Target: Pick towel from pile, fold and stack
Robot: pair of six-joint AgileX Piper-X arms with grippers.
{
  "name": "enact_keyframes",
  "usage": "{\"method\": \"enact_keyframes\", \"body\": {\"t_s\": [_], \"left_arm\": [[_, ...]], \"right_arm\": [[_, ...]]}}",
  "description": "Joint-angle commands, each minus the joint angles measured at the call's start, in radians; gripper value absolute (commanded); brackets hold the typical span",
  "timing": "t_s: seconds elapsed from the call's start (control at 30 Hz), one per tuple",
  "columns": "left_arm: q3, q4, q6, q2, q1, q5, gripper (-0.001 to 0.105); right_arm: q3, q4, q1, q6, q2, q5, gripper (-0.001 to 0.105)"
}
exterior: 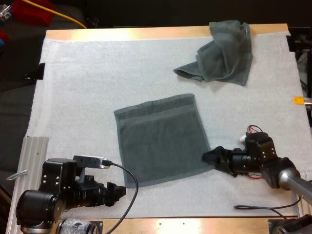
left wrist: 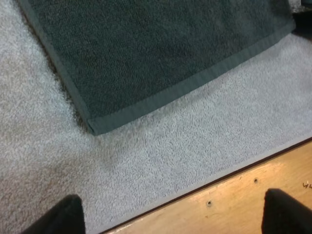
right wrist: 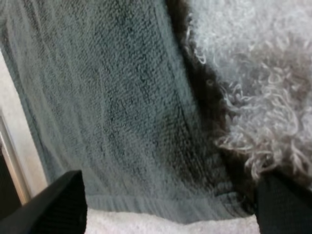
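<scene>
A dark grey-green towel (exterior: 161, 139) lies spread flat in the middle of the white mat (exterior: 78, 97). A second towel (exterior: 222, 51) sits crumpled at the far right. My left gripper (exterior: 119, 190) is well above the mat just short of the flat towel's near left corner (left wrist: 92, 127). In its wrist view the left gripper (left wrist: 170, 217) is open, its fingers (left wrist: 58, 217) wide apart over the mat's front edge. My right gripper (exterior: 207, 157) is at the towel's near right corner. In the right wrist view that gripper (right wrist: 170, 204) is open and close over the towel's hem (right wrist: 146, 146).
The wooden table edge (left wrist: 253, 190) runs just in front of the mat. A metal rail (exterior: 29, 161) lies at the mat's left side. A red object (exterior: 31, 10) and a yellow cable (exterior: 58, 14) lie beyond the far left corner.
</scene>
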Motion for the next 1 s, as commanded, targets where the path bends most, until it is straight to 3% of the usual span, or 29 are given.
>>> {"method": "enact_keyframes", "body": {"t_s": [0.0,0.23,0.47,0.83,0.97], "left_arm": [[-0.002,-0.006,-0.007,-0.003,-0.003,0.007,0.071],[-0.002,-0.006,-0.007,-0.003,-0.003,0.007,0.071],[-0.002,-0.006,-0.007,-0.003,-0.003,0.007,0.071],[-0.002,-0.006,-0.005,-0.003,-0.003,0.007,0.071],[-0.002,-0.006,-0.005,-0.003,-0.003,0.007,0.071]], "right_arm": [[0.003,0.019,0.005,0.006,0.025,-0.023,0.071],[0.003,0.019,0.027,0.006,0.043,-0.019,0.07],[0.003,0.024,0.027,0.006,0.043,0.052,0.042],[0.003,0.024,0.027,0.006,0.043,0.106,0.039],[0.003,0.024,0.027,0.006,0.043,0.112,0.014]]}}
